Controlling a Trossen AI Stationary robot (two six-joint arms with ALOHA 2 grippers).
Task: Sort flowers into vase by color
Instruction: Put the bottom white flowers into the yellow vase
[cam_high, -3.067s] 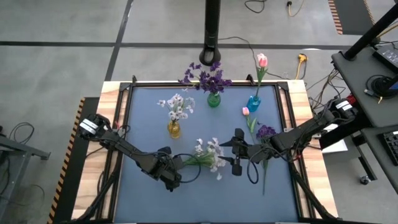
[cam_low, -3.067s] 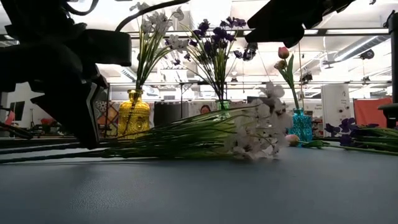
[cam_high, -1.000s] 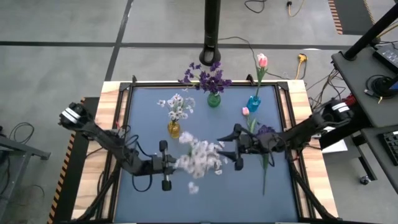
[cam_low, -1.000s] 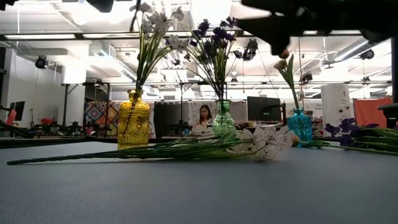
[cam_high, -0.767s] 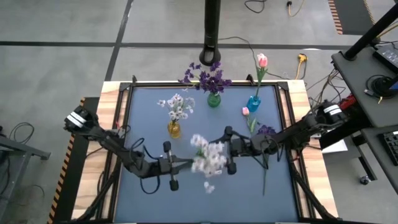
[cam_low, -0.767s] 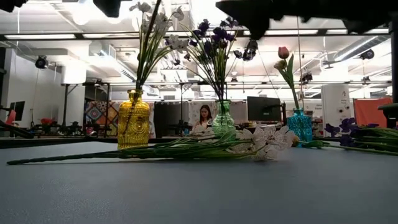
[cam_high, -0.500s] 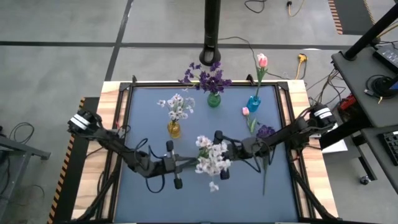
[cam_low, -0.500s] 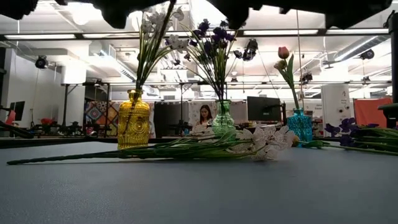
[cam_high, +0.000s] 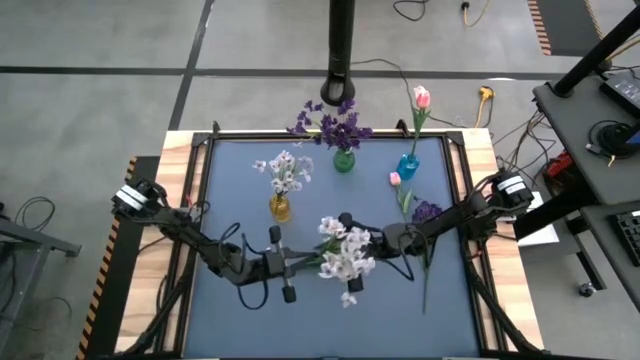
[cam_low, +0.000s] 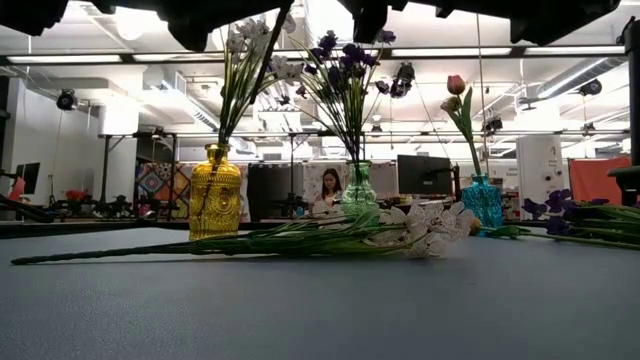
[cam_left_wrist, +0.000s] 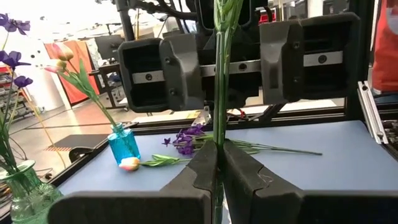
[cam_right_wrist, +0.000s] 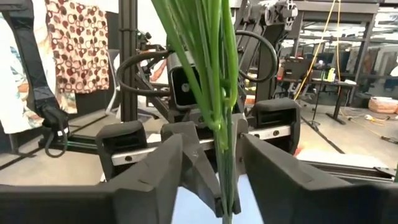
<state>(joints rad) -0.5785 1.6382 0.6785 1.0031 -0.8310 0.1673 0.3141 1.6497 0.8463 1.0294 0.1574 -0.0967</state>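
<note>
High view shows the dark blue-grey mat-covered table (cam_high: 230, 170) framed in pale wood, with both dark arms reaching in toward its middle from opposite sides. Along the far part of the mat stand three small glass vases: a yellow vase (cam_high: 280, 207) holding white blossoms, a green vase (cam_high: 344, 160) holding dark purple blossoms, and a blue vase (cam_high: 408, 165) holding two pink tulip-like buds. Between the arms, raised off the mat, is the white small-blossom spray on long green stems (cam_high: 343, 253). The left gripper (cam_high: 283, 264) is clamped tight on the stem end, its fingers pressed together around the green stalks in the left wrist view. The right gripper (cam_high: 352, 243) sits at the spray nearer the blossoms; in the right wrist view its fingers (cam_right_wrist: 152, 180) stand apart on either side of the stems, closing in but not visibly pinching. A second white spray (cam_low: 420, 226) lies flat on the mat in the low view, and a loose purple sprig (cam_high: 427, 212) and a pink bud (cam_high: 395, 179) lie near the blue vase. The step in hand looks like a handover of the white spray between the arms. The next move likely calls for the right gripper to secure the stems before the left lets go, then carrying the spray upright to the yellow vase.
</note>
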